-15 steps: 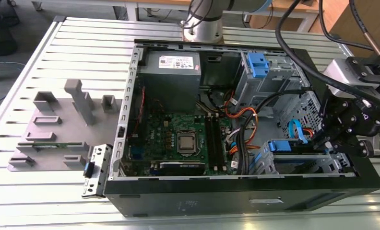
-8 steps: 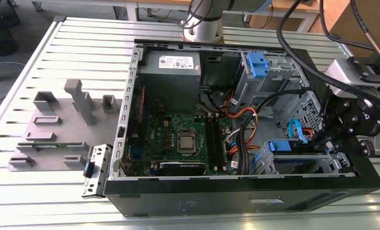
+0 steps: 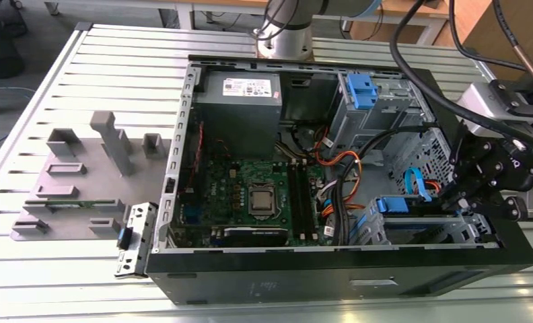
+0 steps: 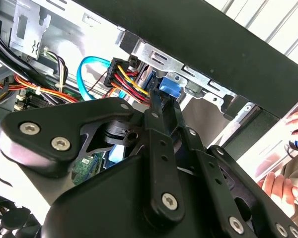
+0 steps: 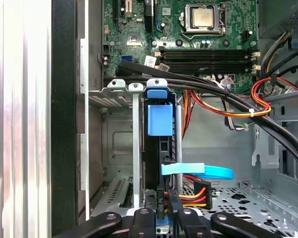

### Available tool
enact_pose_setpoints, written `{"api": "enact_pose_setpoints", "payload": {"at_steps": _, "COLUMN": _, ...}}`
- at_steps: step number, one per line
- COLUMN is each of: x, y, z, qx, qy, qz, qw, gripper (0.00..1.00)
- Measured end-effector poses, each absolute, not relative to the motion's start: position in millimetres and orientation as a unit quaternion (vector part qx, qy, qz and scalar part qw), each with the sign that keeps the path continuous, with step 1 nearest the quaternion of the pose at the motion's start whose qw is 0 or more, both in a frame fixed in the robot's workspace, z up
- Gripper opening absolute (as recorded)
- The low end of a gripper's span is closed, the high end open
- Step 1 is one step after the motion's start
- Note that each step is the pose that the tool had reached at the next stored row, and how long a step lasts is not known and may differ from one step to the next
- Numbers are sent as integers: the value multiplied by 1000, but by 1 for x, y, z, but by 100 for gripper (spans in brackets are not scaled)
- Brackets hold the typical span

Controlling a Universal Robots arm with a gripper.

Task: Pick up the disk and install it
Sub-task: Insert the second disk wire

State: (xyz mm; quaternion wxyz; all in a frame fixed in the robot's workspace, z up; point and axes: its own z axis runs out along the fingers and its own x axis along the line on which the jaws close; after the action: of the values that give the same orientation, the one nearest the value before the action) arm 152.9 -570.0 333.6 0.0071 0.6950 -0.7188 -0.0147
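The disk (image 5: 162,148) stands on edge in the drive bay of the open computer case (image 3: 338,269), at the exterior view's lower right. Only its dark thin side, blue rail and blue end tab (image 5: 160,119) show. My gripper (image 5: 161,214) reaches into the case from the exterior view's right, with its two black fingers (image 5: 141,218) closed on either side of the disk's near end. In the second wrist view the fingertips (image 4: 161,106) end just short of the disk's blue tab (image 4: 170,89). In the exterior view the gripper (image 3: 452,200) hangs over that bay, at its right end.
Orange, red and black cable bundles (image 5: 223,106) and a light-blue data cable (image 5: 203,172) cross close to the bay. The motherboard (image 3: 258,195), a grey power supply (image 3: 239,94) and a second blue-tabbed bay (image 3: 361,87) lie inside. Grey fixtures (image 3: 78,175) stand on the slatted table. A person's hand (image 4: 275,186) is outside the case.
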Motion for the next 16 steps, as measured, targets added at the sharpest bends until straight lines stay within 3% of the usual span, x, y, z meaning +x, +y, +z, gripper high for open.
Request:
{"api": "enact_pose_setpoints", "payload": {"at_steps": 4, "x": 153, "y": -570, "z": 334, "qx": 695, "qy": -719, "qz": -15, "qw": 7, "gripper": 24}}
{"api": "enact_pose_setpoints", "payload": {"at_steps": 6, "x": 153, "y": -570, "z": 334, "qx": 695, "qy": -719, "qz": -15, "qw": 7, "gripper": 17}}
{"api": "enact_pose_setpoints", "payload": {"at_steps": 16, "x": 153, "y": -570, "z": 337, "qx": 695, "qy": -719, "qz": -15, "qw": 7, "gripper": 16}}
